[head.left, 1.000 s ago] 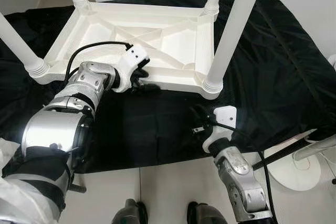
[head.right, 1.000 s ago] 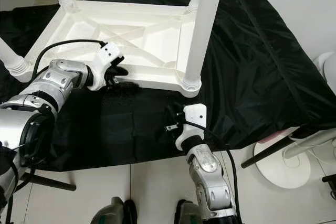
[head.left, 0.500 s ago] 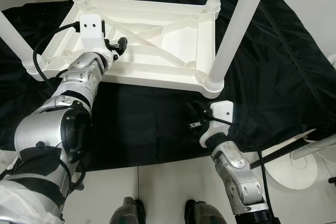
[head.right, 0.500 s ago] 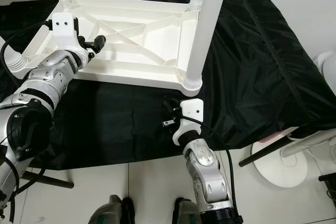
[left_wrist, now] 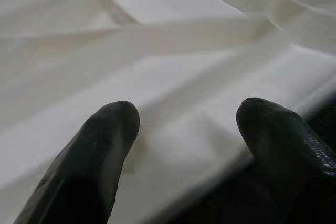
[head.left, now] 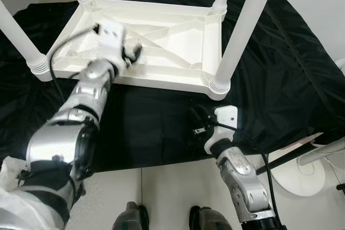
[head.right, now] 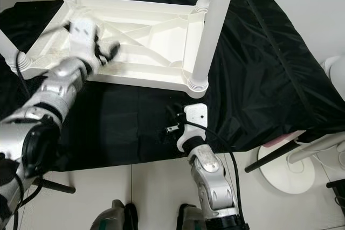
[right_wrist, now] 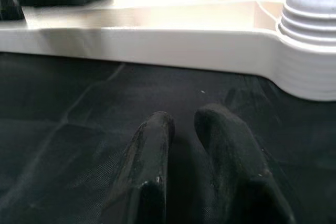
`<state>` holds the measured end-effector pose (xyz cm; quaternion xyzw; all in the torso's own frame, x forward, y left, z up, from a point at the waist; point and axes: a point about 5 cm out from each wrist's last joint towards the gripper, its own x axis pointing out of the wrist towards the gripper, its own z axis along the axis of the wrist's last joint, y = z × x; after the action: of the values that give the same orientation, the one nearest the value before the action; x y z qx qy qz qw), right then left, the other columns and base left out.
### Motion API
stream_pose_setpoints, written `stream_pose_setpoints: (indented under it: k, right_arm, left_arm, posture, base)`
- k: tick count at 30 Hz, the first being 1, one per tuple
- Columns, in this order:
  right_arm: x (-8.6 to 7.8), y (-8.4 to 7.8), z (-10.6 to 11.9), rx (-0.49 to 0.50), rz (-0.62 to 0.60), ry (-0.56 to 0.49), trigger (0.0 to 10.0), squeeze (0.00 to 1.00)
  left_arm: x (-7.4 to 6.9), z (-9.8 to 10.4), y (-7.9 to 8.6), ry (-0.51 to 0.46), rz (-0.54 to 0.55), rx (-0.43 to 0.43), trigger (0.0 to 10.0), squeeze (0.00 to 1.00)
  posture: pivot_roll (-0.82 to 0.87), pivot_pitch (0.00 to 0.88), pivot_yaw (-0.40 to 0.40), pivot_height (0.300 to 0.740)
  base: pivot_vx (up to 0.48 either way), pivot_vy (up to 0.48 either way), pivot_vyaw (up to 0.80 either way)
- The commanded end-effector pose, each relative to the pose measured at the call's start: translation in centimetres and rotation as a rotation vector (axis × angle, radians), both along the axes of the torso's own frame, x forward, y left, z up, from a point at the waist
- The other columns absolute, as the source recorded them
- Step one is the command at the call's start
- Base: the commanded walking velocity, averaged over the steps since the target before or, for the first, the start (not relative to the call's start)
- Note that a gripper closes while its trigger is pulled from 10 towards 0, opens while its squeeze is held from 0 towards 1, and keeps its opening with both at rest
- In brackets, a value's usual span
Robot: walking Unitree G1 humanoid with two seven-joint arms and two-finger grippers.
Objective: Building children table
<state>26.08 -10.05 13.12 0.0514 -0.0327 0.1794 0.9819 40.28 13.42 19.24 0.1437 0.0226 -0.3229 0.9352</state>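
A white plastic children's table [head.left: 161, 82] lies upside down on a black cloth [head.left: 280, 68], its legs pointing up; the nearest leg [head.left: 240, 30] rises at the right front corner. My left gripper [head.left: 135, 52] hovers over the ribbed underside near the left front, blurred by motion. In the left wrist view its fingertips [left_wrist: 113, 124] stand wide apart above the white ribs, open and empty. My right gripper [head.left: 197, 119] rests low over the cloth just in front of the table's front rim [right_wrist: 157, 40], fingers [right_wrist: 152, 140] close together with nothing between them.
The cloth ends near my feet, where pale floor tiles [head.left: 167, 192] begin. A white round stand base [head.left: 302, 173] and a dark rod [head.left: 285, 157] sit at the right front. A wall runs behind the table.
My left gripper rose from the table's front rim to above its underside, then shifted slightly right. The right gripper has barely moved.
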Motion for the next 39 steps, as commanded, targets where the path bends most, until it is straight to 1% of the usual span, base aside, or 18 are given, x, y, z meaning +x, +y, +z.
stream_pose_setpoints:
  k: [1, 2, 5, 10, 12, 17, 18, 19, 21, 24, 26, 29, 31, 32, 35, 37, 38, 39]
  right_arm:
    - [-0.2, 0.1, -0.1, 0.001, 0.004, 0.002, 10.0, 0.0]
    - [-0.2, 0.1, -0.1, 0.001, 0.002, 0.003, 10.0, 0.0]
    - [-0.2, 0.1, -0.1, 0.001, 0.001, 0.003, 10.0, 0.0]
    - [-0.3, -0.1, -0.2, -0.004, -0.005, 0.003, 10.0, 0.0]
    - [-0.3, -0.1, -0.2, -0.004, -0.005, 0.003, 10.0, 0.0]
    - [-0.4, -0.2, -0.1, -0.009, -0.01, 0.002, 10.0, 0.0]
    - [-0.4, -0.2, -0.1, -0.009, -0.01, 0.002, 10.0, 0.0]
    - [-0.4, -0.3, -0.1, -0.011, -0.012, 0.003, 10.0, 0.0]
    - [-0.5, -0.5, -0.2, -0.015, -0.019, 0.005, 10.0, 0.0]
    - [-0.5, -0.5, -0.2, -0.015, -0.019, 0.005, 10.0, 0.0]
    - [-0.6, -0.5, -0.3, -0.016, -0.027, 0.008, 10.0, 0.0]
    - [-0.6, -0.5, -0.3, -0.016, -0.029, 0.009, 10.0, 0.0]
    - [-0.6, -0.4, -0.4, -0.016, -0.029, 0.011, 10.0, 0.0]
    - [-0.6, -0.4, -0.4, -0.017, -0.028, 0.011, 10.0, 0.0]
    - [-0.6, -0.4, -0.4, -0.017, -0.027, 0.011, 10.0, 0.0]
    - [-0.5, -0.4, -0.4, -0.019, -0.025, 0.011, 10.0, 0.0]
    - [-0.5, -0.4, -0.4, -0.019, -0.025, 0.011, 10.0, 0.0]
    - [-0.5, -0.4, -0.4, -0.02, -0.024, 0.01, 10.0, 0.0]
  left_arm:
    - [-0.3, -1.0, 0.5, 0.027, -0.027, 0.108, 10.0, 0.0]
    - [-0.4, -1.4, 0.7, 0.042, -0.027, 0.146, 10.0, 0.0]
    - [-0.5, -1.9, 0.9, 0.068, -0.03, 0.169, 10.0, 0.0]
    - [-0.4, -2.4, 1.6, 0.089, 0.021, 0.268, 10.0, 0.0]
    - [-0.4, -2.4, 1.6, 0.089, 0.021, 0.268, 10.0, 0.0]
    - [-0.6, -3.1, 2.1, 0.134, 0.012, 0.336, 10.0, 0.0]
    - [-0.6, -3.1, 2.1, 0.134, 0.012, 0.336, 10.0, 0.0]
    - [-0.8, -3.3, 2.3, 0.168, -0.018, 0.324, 10.0, 0.0]
    - [-1.0, -3.0, 2.3, 0.229, -0.096, 0.223, 10.0, 0.0]
    - [-1.0, -3.0, 2.3, 0.229, -0.096, 0.223, 10.0, 0.0]
    - [-1.3, -2.4, 2.4, 0.268, -0.177, 0.137, 10.0, 0.0]
    - [-1.4, -2.2, 2.5, 0.27, -0.205, 0.122, 10.0, 0.0]
    - [-1.3, -2.1, 2.5, 0.256, -0.213, 0.172, 10.0, 0.0]
    - [-1.2, -2.2, 2.6, 0.25, -0.188, 0.192, 10.0, 0.0]
    - [-1.1, -2.3, 2.6, 0.245, -0.158, 0.208, 10.0, 0.0]
    - [-0.9, -3.1, 2.8, 0.241, -0.067, 0.341, 10.0, 0.0]
    - [-0.9, -3.1, 2.8, 0.241, -0.067, 0.341, 10.0, 0.0]
    - [-0.8, -3.2, 2.9, 0.223, -0.037, 0.399, 10.0, 0.0]
  posture:
    - [-0.17, 0.134, 0.068, 0.74]
    - [-0.17, 0.134, 0.068, 0.74]
    - [-0.17, 0.136, 0.069, 0.74]
    - [-0.17, 0.136, 0.07, 0.74]
    - [-0.17, 0.136, 0.07, 0.74]
    - [-0.19, 0.138, 0.073, 0.74]
    - [-0.19, 0.138, 0.073, 0.74]
    - [-0.2, 0.14, 0.075, 0.74]
    - [-0.2, 0.142, 0.081, 0.74]
    - [-0.2, 0.142, 0.081, 0.74]
    - [-0.2, 0.144, 0.085, 0.74]
    - [-0.21, 0.144, 0.087, 0.74]
    - [-0.2, 0.144, 0.085, 0.74]
    - [-0.2, 0.143, 0.084, 0.74]
    - [-0.2, 0.143, 0.084, 0.74]
    - [-0.2, 0.142, 0.082, 0.74]
    - [-0.2, 0.142, 0.082, 0.74]
    - [-0.2, 0.142, 0.081, 0.74]
  base:
    - [0.0, 0.0, 0.0]
    - [0.0, 0.0, 0.0]
    - [0.0, 0.0, 0.0]
    - [0.0, 0.0, 0.0]
    - [0.0, 0.0, 0.0]
    - [0.0, 0.0, 0.0]
    - [0.0, 0.0, 0.0]
    - [0.0, 0.0, 0.0]
    - [0.0, 0.0, 0.0]
    - [0.0, 0.0, 0.0]
    - [0.0, 0.0, 0.0]
    - [0.0, 0.0, 0.0]
    - [0.0, 0.0, 0.0]
    - [0.0, 0.0, 0.0]
    - [0.0, 0.0, 0.0]
    - [0.0, 0.0, 0.0]
    - [0.0, 0.0, 0.0]
    - [0.0, 0.0, 0.0]
